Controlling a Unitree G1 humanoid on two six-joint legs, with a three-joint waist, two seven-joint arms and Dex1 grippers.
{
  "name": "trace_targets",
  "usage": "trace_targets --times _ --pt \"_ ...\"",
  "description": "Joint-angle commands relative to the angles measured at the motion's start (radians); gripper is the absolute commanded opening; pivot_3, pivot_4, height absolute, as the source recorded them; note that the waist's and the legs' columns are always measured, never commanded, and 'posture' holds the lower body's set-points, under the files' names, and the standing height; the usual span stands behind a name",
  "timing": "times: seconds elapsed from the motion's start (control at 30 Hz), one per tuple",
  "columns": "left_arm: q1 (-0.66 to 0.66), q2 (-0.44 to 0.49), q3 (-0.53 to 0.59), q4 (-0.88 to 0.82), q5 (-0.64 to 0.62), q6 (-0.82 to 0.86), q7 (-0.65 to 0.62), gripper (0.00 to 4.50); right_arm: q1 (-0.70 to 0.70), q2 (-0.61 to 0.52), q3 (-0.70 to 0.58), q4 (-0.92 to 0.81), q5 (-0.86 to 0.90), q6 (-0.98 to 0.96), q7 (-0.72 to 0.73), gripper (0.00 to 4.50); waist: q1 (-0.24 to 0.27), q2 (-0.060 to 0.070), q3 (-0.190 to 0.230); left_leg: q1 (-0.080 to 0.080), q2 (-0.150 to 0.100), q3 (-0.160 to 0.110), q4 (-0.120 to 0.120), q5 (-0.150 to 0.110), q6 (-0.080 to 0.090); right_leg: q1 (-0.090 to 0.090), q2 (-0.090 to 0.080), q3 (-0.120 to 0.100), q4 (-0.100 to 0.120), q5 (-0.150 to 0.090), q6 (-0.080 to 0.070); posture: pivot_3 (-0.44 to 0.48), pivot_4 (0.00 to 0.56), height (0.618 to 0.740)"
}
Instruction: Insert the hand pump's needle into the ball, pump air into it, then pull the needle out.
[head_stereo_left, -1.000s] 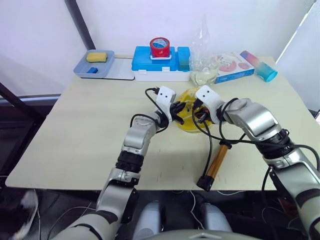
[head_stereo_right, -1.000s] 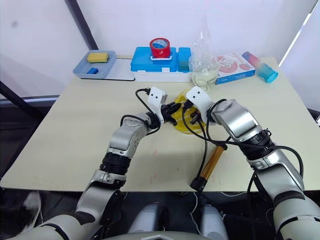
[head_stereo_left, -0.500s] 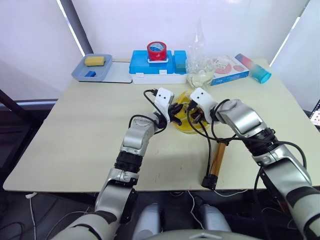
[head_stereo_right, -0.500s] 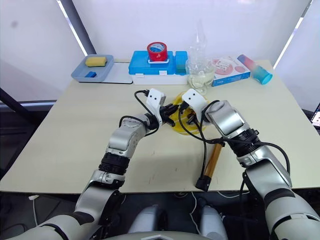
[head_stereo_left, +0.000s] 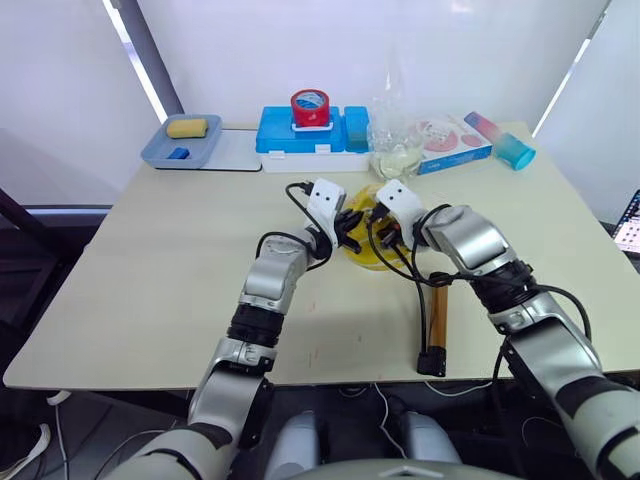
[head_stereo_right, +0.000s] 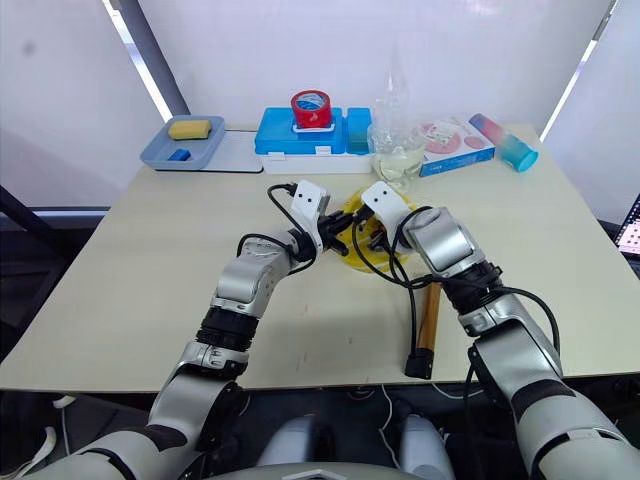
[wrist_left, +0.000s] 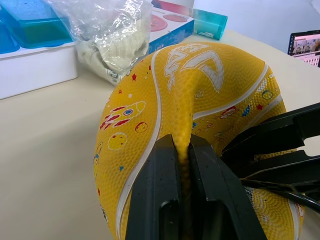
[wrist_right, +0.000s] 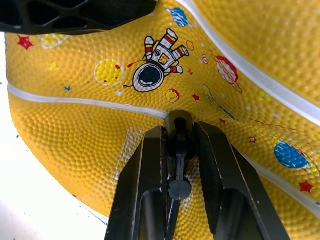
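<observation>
I am holding the yellow rubber ball with white stripes and cartoon prints (head_stereo_left: 372, 240) near the middle of the pale rectangular table (head_stereo_left: 150, 270), between my two grippers, so that it cannot roll while the needle is seated. My left gripper (wrist_left: 182, 150) is pinching a raised fold of the ball's soft skin between its two black fingers; the ball is visibly slack and dented there, which gives a fold to grip and, in my judgement, confirms that pumping is not yet done. My right gripper (wrist_right: 178, 142) is pressed together on the small black fitting of the needle (wrist_right: 178, 131), holding it end-on against the ball's surface just below an astronaut print. The fitting is touching the rubber, so the metal pin appears to be at or inside the valve; I cannot tell how deep it sits. I am gripping the fitting rather than the hose because it keeps the pin straight and square to the surface. The slim copper-brown hand pump with black ends (head_stereo_left: 435, 320) is lying flat on the table near its front edge, well apart from the ball, joined to the needle by its thin black hose (head_stereo_left: 420, 290), which is looping loosely. That slack is keeping side load off the pin.
</observation>
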Motion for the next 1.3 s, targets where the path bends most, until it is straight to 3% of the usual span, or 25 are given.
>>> trace_targets --times 0.03,0.33,0.9,0.93,1.0,1.1,1.13,1.17,1.23,1.3 --pt "0.039 -0.025 -0.065 0.044 0.001 0.058 -0.037 0.0 0.052 0.024 -0.012 0.101 -0.018 0.045 -0.045 0.29 0.0 0.0 0.0 0.0 0.0 0.0 0.0 0.0 0.0 0.0 0.0 0.0 0.0 0.0 0.0 0.0 0.15 0.737" --pt "0.03 -0.026 -0.062 0.069 0.005 0.044 -0.039 0.0 0.073 0.011 -0.026 0.04 -0.023 0.072 -0.043 0.29 0.0 0.001 -0.001 0.0 0.0 0.0 -0.002 0.0 0.0 0.0 -0.002 0.0 0.0 0.0 0.0 0.0 0.15 0.737" --pt "0.024 -0.015 -0.053 0.098 0.02 0.012 -0.061 0.0 0.17 -0.062 -0.083 -0.355 0.027 0.244 -0.06 0.29 0.033 0.01 0.007 -0.008 -0.011 -0.009 -0.012 0.002 0.004 -0.003 -0.009 -0.011 -0.007 -0.004 0.001 0.0 0.15 0.737" --pt "0.021 -0.014 -0.052 0.101 0.021 0.01 -0.063 0.0 0.173 -0.069 -0.089 -0.371 0.032 0.247 -0.059 1.09 0.033 0.01 0.007 -0.01 -0.011 -0.01 -0.011 0.002 0.004 -0.004 -0.009 -0.012 -0.007 -0.004 0.001 0.0 0.15 0.737" --pt "0.014 -0.013 -0.05 0.11 0.023 0.006 -0.065 0.0 0.179 -0.081 -0.106 -0.4 0.043 0.256 -0.055 1.58 0.035 0.009 0.007 -0.014 -0.013 -0.011 -0.011 0.003 0.005 -0.007 -0.009 -0.013 -0.007 -0.004 0.001 0.0 0.15 0.737" --pt "0.005 -0.013 -0.047 0.116 0.023 0.005 -0.065 0.0 0.196 -0.11 -0.127 -0.452 0.065 0.274 -0.051 3.13 0.035 0.011 0.01 -0.018 -0.015 -0.012 -0.011 0.003 0.005 -0.009 -0.009 -0.015 -0.007 -0.004 0.001 0.0 0.15 0.737" --pt "0.002 -0.013 -0.045 0.116 0.023 0.006 -0.064 0.0 0.204 -0.124 -0.132 -0.474 0.072 0.28 -0.046 3.39 0.036 0.01 0.01 -0.018 -0.015 -0.012 -0.011 0.003 0.006 -0.009 -0.009 -0.014 -0.007 -0.004 0.002 0.0 0.15 0.737" --pt "0.0 -0.014 -0.044 0.116 0.023 0.006 -0.064 0.0 0.211 -0.135 -0.139 -0.493 0.079 0.286 -0.046 4.11 0.039 0.01 0.012 -0.018 -0.015 -0.013 -0.011 0.003 0.006 -0.009 -0.009 -0.016 -0.007 -0.004 0.002 0.0 0.15 0.737" --pt "-0.001 -0.014 -0.043 0.115 0.022 0.006 -0.062 0.0 0.226 -0.165 -0.156 -0.534 0.091 0.264 -0.04 4.42 0.042 0.009 0.014 -0.018 -0.015 -0.014 -0.011 0.003 0.006 -0.009 -0.009 -0.017 -0.007 -0.004 0.002 0.0 0.15 0.737" --pt "0.0 -0.014 -0.043 0.111 0.021 0.007 -0.061 0.0 0.244 -0.182 -0.185 -0.568 0.11 0.249 -0.035 4.42 0.044 0.008 0.016 -0.018 -0.016 -0.014 -0.011 0.004 0.006 -0.008 -0.009 -0.017 -0.007 -0.005 0.003 0.0 0.15 0.737"
